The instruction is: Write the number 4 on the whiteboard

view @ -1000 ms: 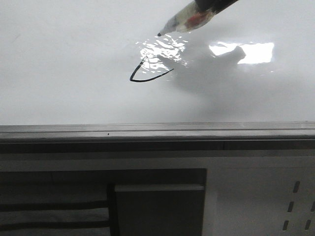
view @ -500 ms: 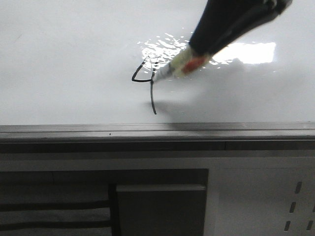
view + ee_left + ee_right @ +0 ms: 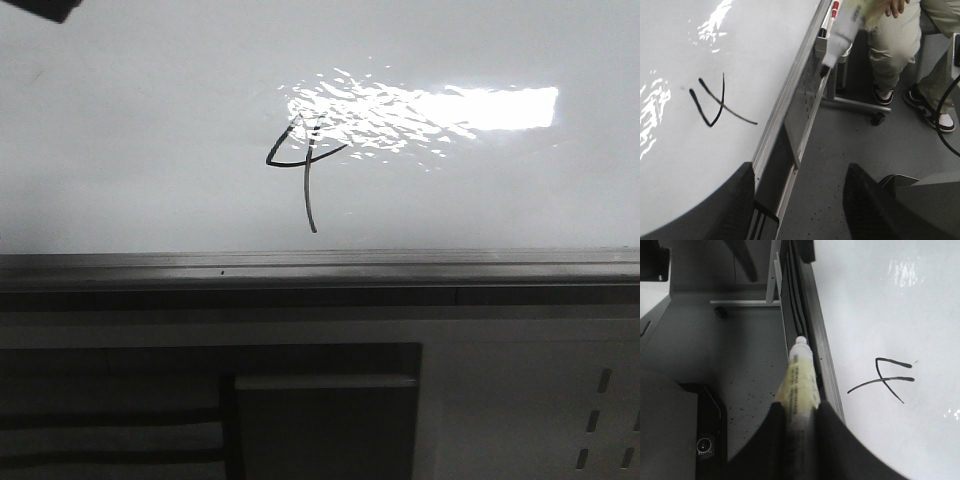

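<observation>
The whiteboard (image 3: pixel 120 150) fills the upper front view, glossy with a rippled glare. On it stands a thin black number 4 (image 3: pixel 305 165) just above the grey ledge (image 3: pixel 320 265). The number 4 (image 3: pixel 715 100) also shows in the left wrist view and the number 4 (image 3: pixel 885 377) in the right wrist view. My right gripper (image 3: pixel 800 415) is shut on a pale yellow marker (image 3: pixel 801 380), held off the board beyond its ledge (image 3: pixel 815 340). My left gripper (image 3: pixel 800 205) is open and empty, over the board's edge. The marker (image 3: pixel 840 37) hangs in the air there.
Below the ledge sit a white panel with slots (image 3: pixel 600 410) and a dark recess (image 3: pixel 320 420). A dark shape (image 3: pixel 40 8) cuts the front view's top left corner. A seated person's legs (image 3: pixel 895 45) and a stand foot (image 3: pixel 855 105) are on the grey floor beside the board.
The marker drew the stem of the 4, then lifted off with the right gripper and left the front view. A dark shape has entered the top left corner.
</observation>
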You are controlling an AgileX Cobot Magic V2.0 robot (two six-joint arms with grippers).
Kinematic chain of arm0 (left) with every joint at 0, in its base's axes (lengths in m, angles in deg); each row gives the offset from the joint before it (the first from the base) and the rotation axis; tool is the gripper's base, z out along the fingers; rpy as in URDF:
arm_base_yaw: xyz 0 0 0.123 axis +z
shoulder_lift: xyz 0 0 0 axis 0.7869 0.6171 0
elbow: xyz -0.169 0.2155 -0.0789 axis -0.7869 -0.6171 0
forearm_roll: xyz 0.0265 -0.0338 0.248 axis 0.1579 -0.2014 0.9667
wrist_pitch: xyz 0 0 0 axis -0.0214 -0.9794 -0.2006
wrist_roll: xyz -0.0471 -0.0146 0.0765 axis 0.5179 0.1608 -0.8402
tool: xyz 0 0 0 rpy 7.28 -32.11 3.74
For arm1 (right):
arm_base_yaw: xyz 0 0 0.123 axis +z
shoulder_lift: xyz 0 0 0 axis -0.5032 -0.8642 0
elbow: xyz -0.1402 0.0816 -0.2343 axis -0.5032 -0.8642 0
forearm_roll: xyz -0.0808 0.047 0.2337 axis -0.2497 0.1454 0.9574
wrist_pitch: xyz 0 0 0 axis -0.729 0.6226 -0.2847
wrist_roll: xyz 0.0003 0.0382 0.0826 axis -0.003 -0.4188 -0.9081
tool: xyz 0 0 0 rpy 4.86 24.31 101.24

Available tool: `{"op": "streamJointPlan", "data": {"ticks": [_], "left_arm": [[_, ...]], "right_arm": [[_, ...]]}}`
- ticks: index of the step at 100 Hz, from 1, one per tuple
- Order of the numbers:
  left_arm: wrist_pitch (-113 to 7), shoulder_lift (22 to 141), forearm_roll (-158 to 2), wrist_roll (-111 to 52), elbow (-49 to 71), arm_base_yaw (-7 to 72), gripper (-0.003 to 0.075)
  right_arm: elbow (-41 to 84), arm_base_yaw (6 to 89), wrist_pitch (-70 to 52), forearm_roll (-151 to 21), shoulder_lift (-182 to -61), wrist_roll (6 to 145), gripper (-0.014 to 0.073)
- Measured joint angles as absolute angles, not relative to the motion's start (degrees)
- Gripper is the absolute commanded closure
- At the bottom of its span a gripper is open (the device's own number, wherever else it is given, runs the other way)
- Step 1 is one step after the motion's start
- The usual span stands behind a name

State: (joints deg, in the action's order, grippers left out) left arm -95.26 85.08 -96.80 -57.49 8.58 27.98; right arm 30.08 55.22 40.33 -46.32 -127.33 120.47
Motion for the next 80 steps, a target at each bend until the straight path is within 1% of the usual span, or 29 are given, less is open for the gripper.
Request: {"op": "streamJointPlan", "data": {"ticks": [30, 58, 63, 68, 80], "left_arm": [[-93.5, 95.3, -96.4, -60.0, 16.7, 16.3, 0.0345], [-92.8, 100.5, -95.9, -60.2, 21.6, 11.9, 0.0348], [-92.7, 100.5, -95.9, -60.2, 21.7, 11.6, 0.0371], [-92.7, 100.5, -95.7, -60.2, 21.8, 11.5, 0.0415], [-92.7, 100.5, -95.5, -60.2, 21.8, 11.5, 0.0551]], "right_arm": [[30.1, 55.2, 40.8, -46.5, -127.3, 123.3, 0.0658], [30.1, 55.2, 41.1, -46.6, -127.3, 123.4, 0.0658], [30.1, 55.2, 41.1, -46.6, -127.3, 123.4, 0.0658], [30.1, 55.2, 41.2, -46.6, -127.3, 123.4, 0.0658], [30.1, 55.2, 41.2, -46.6, -127.3, 123.4, 0.0658]]}}
